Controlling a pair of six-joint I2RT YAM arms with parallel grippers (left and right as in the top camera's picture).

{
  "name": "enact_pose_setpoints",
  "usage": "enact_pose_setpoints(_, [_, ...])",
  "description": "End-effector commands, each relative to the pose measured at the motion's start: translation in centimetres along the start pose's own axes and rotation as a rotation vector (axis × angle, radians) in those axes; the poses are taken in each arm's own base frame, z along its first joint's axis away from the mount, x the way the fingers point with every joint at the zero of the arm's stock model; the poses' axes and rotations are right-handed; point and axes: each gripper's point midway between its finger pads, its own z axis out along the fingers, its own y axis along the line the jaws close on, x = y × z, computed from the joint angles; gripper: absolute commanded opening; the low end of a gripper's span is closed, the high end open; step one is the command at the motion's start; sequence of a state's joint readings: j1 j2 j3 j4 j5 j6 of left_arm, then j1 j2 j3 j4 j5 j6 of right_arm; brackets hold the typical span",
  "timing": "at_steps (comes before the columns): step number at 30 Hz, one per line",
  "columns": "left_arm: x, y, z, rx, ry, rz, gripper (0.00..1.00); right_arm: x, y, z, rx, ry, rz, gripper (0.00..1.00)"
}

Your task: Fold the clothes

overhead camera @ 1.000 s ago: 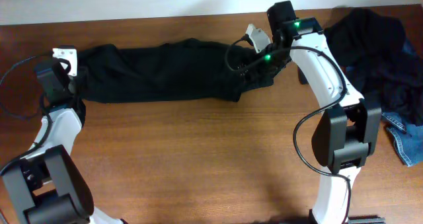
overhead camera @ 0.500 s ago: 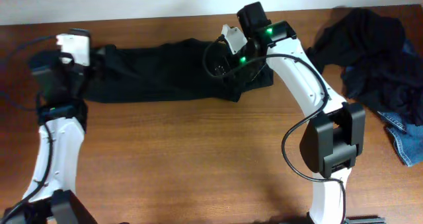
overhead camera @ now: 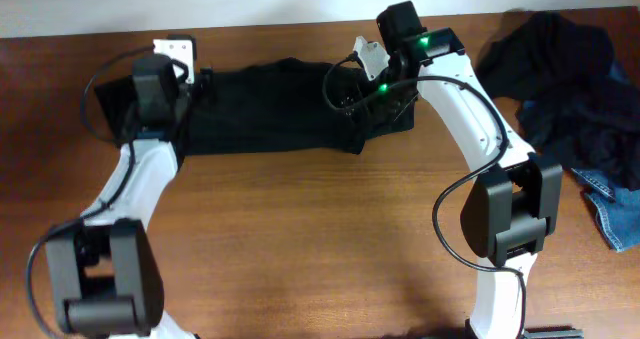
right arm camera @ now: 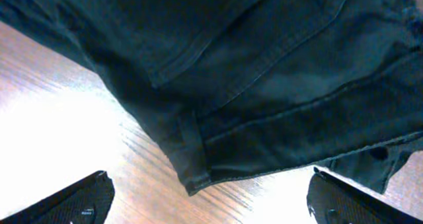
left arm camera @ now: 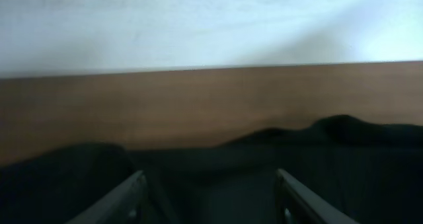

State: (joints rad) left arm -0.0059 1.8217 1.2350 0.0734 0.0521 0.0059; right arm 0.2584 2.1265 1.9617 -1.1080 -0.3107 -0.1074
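While the long black garment (overhead camera: pixel 270 109) lies stretched left to right along the far part of the wooden table (overhead camera: pixel 300 239), both arms reach over its ends. Its cloth is matte and limp, wrinkled along its length and bunched at the right end, where a lower corner pokes out toward the near side. Seen from the right wrist, it shows raised seams, lines of stitching and a thick hemmed corner lying flat on the wood.

The right gripper (right arm camera: pixel 211 199) hangs above that corner with its jaws spread wide and nothing between them. At the garment's left end, the left gripper (left arm camera: pixel 210 194) has its fingers apart, with dark blurred fabric low between them; whether they press on it cannot be told.

Well apart, at the table's far right, sits a heap of dark clothes (overhead camera: pixel 560 69) with a blue denim piece (overhead camera: pixel 612 214) at its near edge.
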Motion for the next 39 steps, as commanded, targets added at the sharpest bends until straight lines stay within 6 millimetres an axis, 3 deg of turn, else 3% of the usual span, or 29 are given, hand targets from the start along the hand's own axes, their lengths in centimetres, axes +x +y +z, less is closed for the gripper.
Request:
enact_pose_setpoints(1, [-2.0,1.6,2.5,-0.106,0.024,-0.117,0.60,-0.2,0.0,-0.2,0.005,0.003,0.005,0.99])
enact_pose_setpoints(8, [-1.9,3.2,5.2,-0.198,0.181,-0.124,0.60,0.2,0.0,-0.2,0.003,0.018,0.010,0.99])
enact_pose_setpoints(23, [3.7,3.3,4.6,-0.215,0.406,-0.129,0.61,0.3,0.0,-0.2,0.003,0.020,0.010,0.99])
enact_pose_setpoints(30, [7.6,3.3,5.6,-0.228,0.510,-0.147,0.61,0.8,0.1,-0.2,0.001,0.041,-0.002,0.99])
enact_pose_setpoints(33, [8.3,3.3,6.0,-0.229,0.524,-0.146,0.60,0.9,0.1,-0.2,0.001,0.044,-0.002,0.99])
enact_pose_setpoints(35, [8.4,3.5,6.1,-0.237,0.523,-0.144,0.48,0.9,0.1,-0.2,0.001,0.044,-0.002,0.99])
enact_pose_setpoints(36, [8.4,3.6,6.1,-0.244,0.519,-0.141,0.36,0.8,0.0,-0.2,0.002,0.043,-0.002,0.99])
enact_pose_setpoints(39, [8.3,4.0,6.1,-0.264,0.515,-0.137,0.18,0.8,0.0,-0.2,0.002,0.043,-0.002,0.99])
